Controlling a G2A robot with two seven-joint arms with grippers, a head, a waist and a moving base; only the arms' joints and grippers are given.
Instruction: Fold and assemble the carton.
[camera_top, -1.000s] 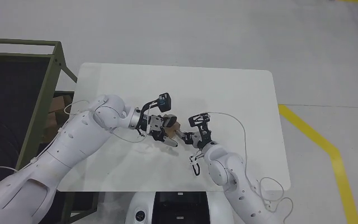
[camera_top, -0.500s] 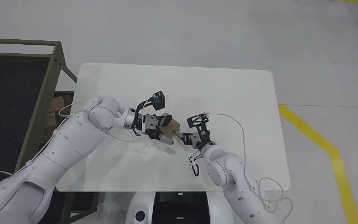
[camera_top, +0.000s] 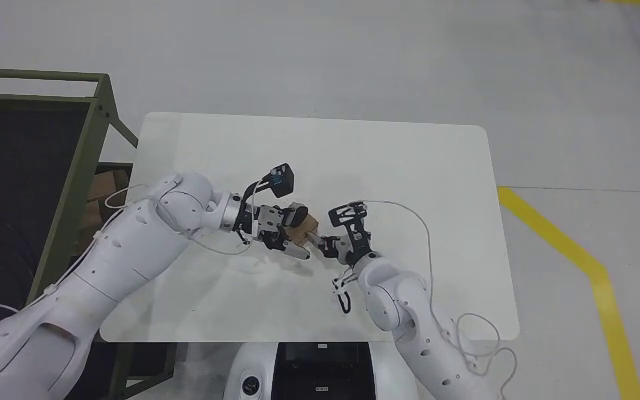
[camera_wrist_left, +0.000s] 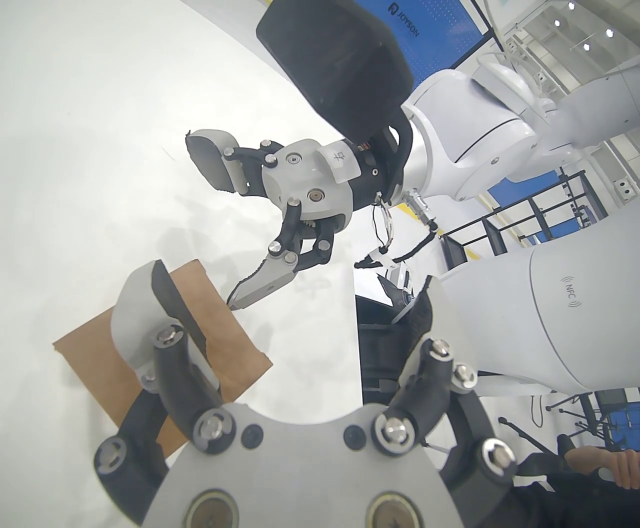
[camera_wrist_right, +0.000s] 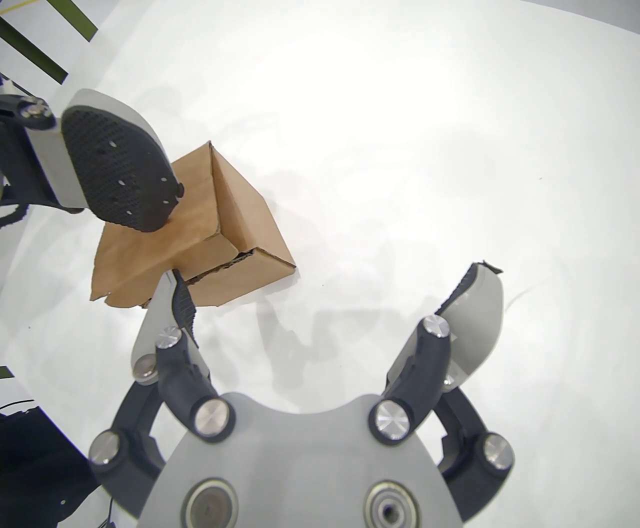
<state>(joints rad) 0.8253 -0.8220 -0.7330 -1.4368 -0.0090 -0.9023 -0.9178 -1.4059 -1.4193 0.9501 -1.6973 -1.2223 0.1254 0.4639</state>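
**Brown carton between two open claws**

We see a small brown carton (camera_wrist_right: 235, 230) lying on the white table (camera_top: 400, 160). It sits about in the middle from left to right, a little to the near side. It is partly folded up. Some sides stand up like a box, one flap lies flatter, and a gap shows at a corner where the flaps meet.

We see the left claw (camera_top: 287, 231) come in from the left. It is spread wide open and has no grip on anything. One of its fingers (camera_wrist_left: 140, 300) lies with its black pad on top of the carton. The other finger sticks out in the air, away from the box.

We see the right claw (camera_wrist_right: 325, 280) come in from the near right. It is spread wide open too, and grips nothing. The tip of one finger touches the near edge of the carton. Its other finger hangs over bare table to the right, well apart from the box.

We find the two claws close together, with the carton between them.

We also see a green metal frame (camera_top: 70, 130) standing left of the table.
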